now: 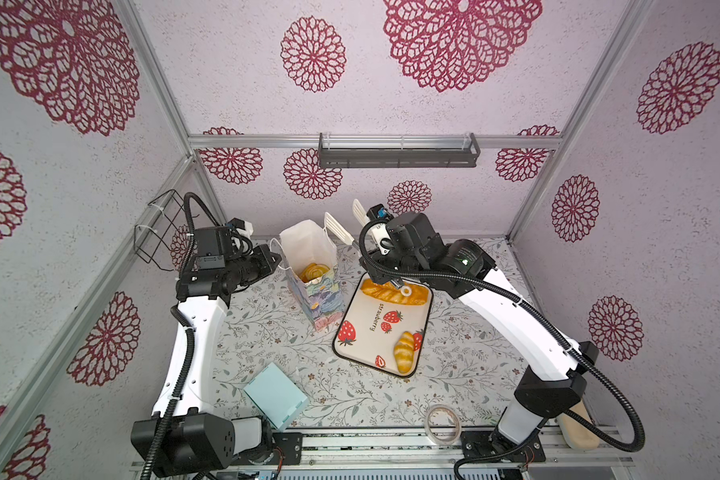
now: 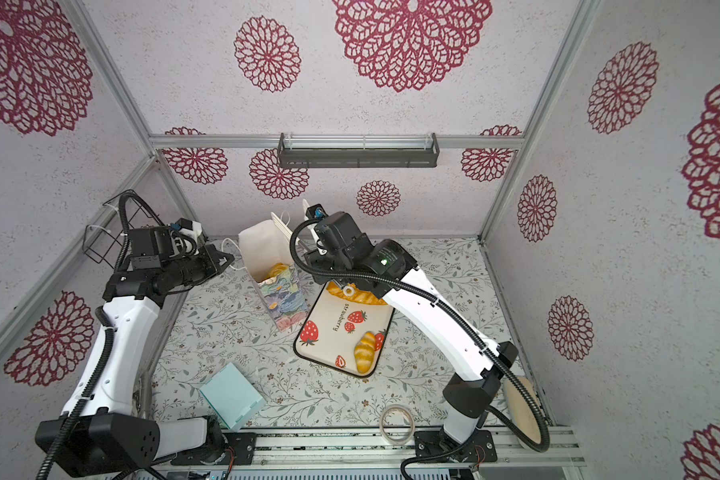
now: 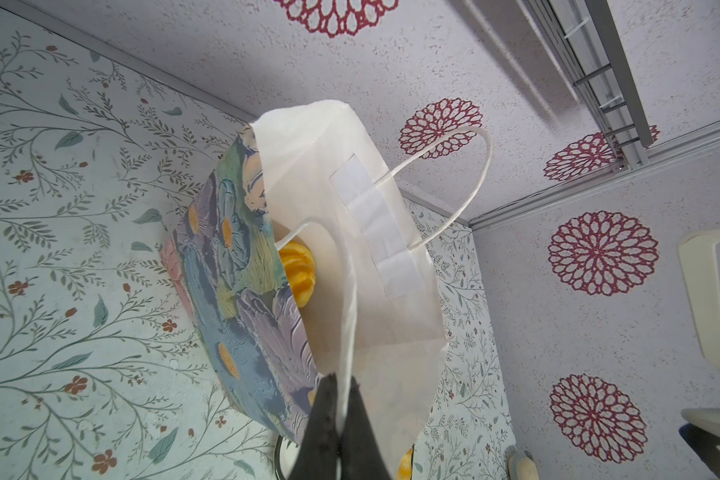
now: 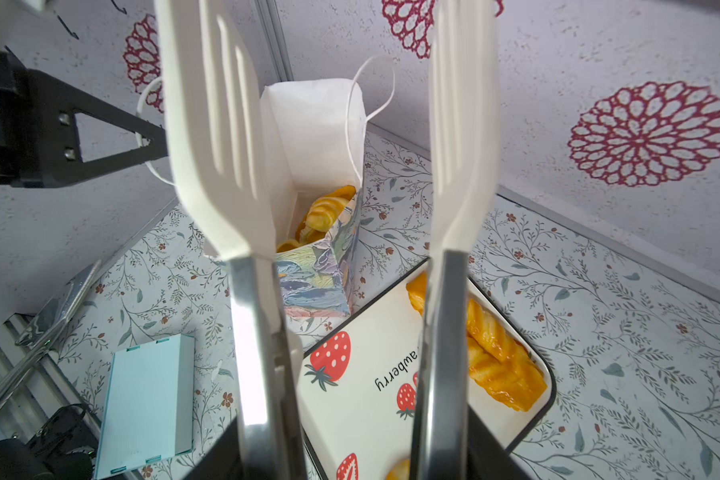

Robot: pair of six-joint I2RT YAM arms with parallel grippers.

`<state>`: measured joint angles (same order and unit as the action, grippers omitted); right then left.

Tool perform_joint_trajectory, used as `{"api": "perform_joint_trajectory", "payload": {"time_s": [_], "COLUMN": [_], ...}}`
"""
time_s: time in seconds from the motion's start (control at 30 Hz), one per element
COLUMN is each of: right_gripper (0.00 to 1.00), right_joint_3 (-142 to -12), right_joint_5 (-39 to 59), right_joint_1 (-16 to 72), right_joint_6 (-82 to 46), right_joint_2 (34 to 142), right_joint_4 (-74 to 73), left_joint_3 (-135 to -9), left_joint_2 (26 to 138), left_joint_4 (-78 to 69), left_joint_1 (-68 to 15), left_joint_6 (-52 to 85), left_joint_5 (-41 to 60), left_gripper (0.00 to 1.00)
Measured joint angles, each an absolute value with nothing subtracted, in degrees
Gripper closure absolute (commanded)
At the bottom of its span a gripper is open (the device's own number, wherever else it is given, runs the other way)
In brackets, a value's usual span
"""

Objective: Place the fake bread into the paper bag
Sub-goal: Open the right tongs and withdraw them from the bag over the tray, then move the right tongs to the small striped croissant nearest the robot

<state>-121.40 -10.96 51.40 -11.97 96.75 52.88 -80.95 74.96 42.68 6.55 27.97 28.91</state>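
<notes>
The left gripper (image 3: 341, 386) pinches tight the white cord handle of the upright floral paper bag (image 1: 323, 305), a hold only the left wrist view makes plain; glossy striped orange rolls (image 1: 313, 272) sit low inside. Just right of it, the strawberry tray (image 1: 362, 351) carries a long scored loaf (image 1: 391, 294) at its far end and a croissant (image 1: 405, 351), whole only in both top views. The right gripper (image 4: 352, 449) clamps white tongs (image 4: 221, 145), blades apart, empty.

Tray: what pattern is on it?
The tray shows red strawberries on cream, black-rimmed; clearest in a top view.

Floral table (image 1: 267, 332) with paper bag (image 1: 323, 301), strawberry tray (image 1: 371, 350), blue box (image 1: 275, 395), tape roll (image 1: 430, 424)
</notes>
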Motion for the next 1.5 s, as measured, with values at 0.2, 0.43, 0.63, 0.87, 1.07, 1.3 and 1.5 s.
{"api": "perform_joint_trajectory", "payload": {"time_s": [0.2, 0.43, 0.63, 0.87, 1.07, 1.3, 1.5], "right_gripper": [0.44, 0.44, 0.44, 0.43, 0.43, 0.43, 0.43], "right_joint_3": [-113.8, -106.0, -100.9, -95.1, -90.1, -85.8, -82.9], "right_joint_5": [-12.3, -13.1, -13.2, -12.2, -10.2, -7.7, -5.6], "right_joint_1": [50.5, 49.5, 48.0, 46.1, 44.9, 44.1, 43.7], "right_joint_6": [-12.8, -14.3, -15.7, -18.0, -19.5, -21.1, -22.4], "right_joint_2": [91.4, 86.8, 83.8, 81.8, 81.3, 80.9, 80.9], "right_joint_4": [51.4, 50.7, 49.6, 49.1, 49.6, 50.9, 51.9], "left_joint_3": [-80.9, -80.9, -80.9, -80.9, -80.9, -80.9, -80.9], "left_joint_2": [75.0, 75.0, 75.0, 74.9, 74.9, 74.9, 74.9], "left_joint_4": [42.7, 42.7, 42.7, 42.7, 42.7, 42.7, 42.7], "left_joint_1": [6.5, 6.5, 6.5, 6.5, 6.5, 6.5, 6.5], "left_joint_6": [28.0, 28.2, 28.2, 28.1, 28.2, 28.2, 28.6], "left_joint_5": [28.9, 29.1, 29.1, 29.1, 29.1, 29.2, 29.3], "left_gripper": [1.00, 1.00, 1.00, 1.00, 1.00, 1.00, 1.00]}}
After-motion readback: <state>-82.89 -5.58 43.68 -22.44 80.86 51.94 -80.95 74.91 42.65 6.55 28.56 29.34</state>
